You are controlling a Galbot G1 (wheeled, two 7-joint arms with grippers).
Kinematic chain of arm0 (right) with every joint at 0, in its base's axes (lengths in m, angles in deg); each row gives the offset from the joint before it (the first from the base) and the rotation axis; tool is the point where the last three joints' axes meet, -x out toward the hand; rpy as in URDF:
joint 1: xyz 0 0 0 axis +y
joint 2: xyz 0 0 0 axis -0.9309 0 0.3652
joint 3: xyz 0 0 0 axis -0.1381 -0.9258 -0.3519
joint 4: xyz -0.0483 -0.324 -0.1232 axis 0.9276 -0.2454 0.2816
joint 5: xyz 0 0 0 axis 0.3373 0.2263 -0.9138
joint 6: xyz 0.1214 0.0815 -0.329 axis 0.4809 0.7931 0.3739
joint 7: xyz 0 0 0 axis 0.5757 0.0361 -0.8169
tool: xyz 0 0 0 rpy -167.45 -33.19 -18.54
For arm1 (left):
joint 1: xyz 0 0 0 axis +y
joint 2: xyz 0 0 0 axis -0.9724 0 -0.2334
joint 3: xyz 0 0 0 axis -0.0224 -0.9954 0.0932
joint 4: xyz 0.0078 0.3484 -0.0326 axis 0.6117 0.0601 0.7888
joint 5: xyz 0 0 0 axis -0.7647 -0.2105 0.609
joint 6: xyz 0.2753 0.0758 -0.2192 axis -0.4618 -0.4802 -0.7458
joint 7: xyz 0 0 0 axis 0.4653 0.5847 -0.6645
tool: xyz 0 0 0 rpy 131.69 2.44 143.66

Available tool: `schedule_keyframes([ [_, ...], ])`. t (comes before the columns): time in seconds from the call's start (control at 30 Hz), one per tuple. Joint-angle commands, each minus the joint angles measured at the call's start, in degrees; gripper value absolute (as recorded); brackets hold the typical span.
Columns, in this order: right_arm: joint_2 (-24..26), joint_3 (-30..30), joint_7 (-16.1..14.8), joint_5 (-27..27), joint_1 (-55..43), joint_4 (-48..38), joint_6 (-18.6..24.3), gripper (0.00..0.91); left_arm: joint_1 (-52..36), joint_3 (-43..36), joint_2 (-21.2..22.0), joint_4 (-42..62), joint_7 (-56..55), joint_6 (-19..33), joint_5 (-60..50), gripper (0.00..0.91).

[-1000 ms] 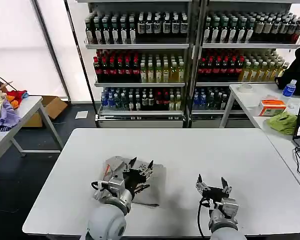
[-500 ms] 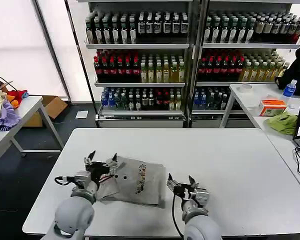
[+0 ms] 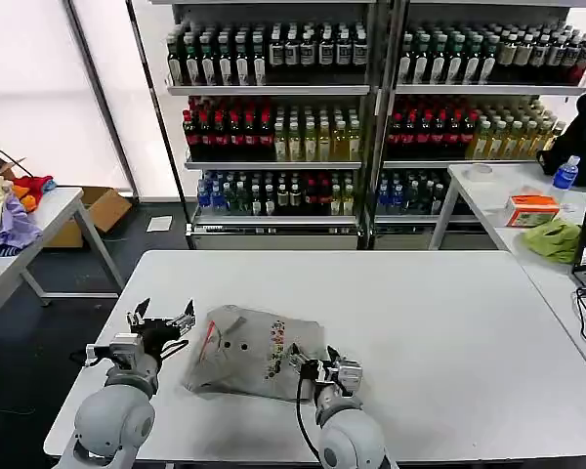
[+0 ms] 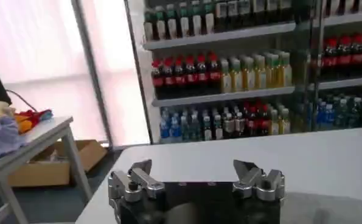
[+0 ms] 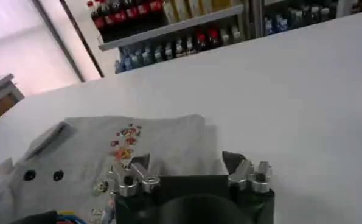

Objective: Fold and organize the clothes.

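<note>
Grey T-shirt [image 3: 259, 354] lies folded on the desk [image 3: 449, 322], nothing gripped. Left gripper [image 3: 161, 320] beside its left edge, right gripper [image 3: 314, 360] at its near right corner, jaws on both spread open and empty. Judged next: an edge is to be pinched for a further fold.

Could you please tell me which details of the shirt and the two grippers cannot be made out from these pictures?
- Light grey cotton T-shirt with printed chest graphic: in the head view, its near right corner is hidden behind the right gripper.
- Same shirt, right wrist view: its near part is covered by the gripper's black body and cut off by the edge.
- The print's design is too small to read.
- Left gripper, open beside the shirt: the head view cannot settle whether it touches the white table.
</note>
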Motion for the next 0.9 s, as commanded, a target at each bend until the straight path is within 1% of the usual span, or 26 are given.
schedule_keyframes([
  [0.03, -2.15, -2.07, 0.19, -1.15, -1.66, -3.61, 0.5, 0.0, 0.17, 2.05, -1.0, 0.23, -0.59, -0.2, 1.18, 0.907],
  [0.3, -2.11, -1.99, -0.07, -2.43, -1.15, -3.94, 1.81, 0.0, 0.32, 2.16, -0.76, 0.65, -0.59, -0.13, 1.16, 0.907],
  [0.37, -1.42, -1.76, -1.06, -3.15, -1.11, -3.65, 2.26, 0.0, 0.51, 2.11, -0.41, 0.74, -0.57, -0.14, 1.17, 0.907],
  [0.43, -0.64, -1.65, -1.35, -3.2, -1.17, -3.13, 2.23, 0.0, 0.53, 2.08, -0.24, 0.75, -0.6, -0.14, 1.16, 0.907],
  [0.6, 3.26, -0.12, -2.06, -3.79, -1.3, -1.63, 1.67, 0.0, 0.57, 2.14, 0.36, 0.53, -0.66, -0.18, 1.18, 0.907],
  [0.77, 9.86, 4.33, -3.33, -3.48, -1.88, 0.03, 0.55, 0.0, 1.08, 1.71, 1.5, 0.12, -0.73, -0.18, 0.98, 0.907],
  [0.9, 13.52, 7.91, -4.44, -2.75, -2.07, -0.05, 0.41, 0.0, 1.06, 1.32, 2.3, 0.2, -0.84, -0.16, 0.71, 0.907],
])
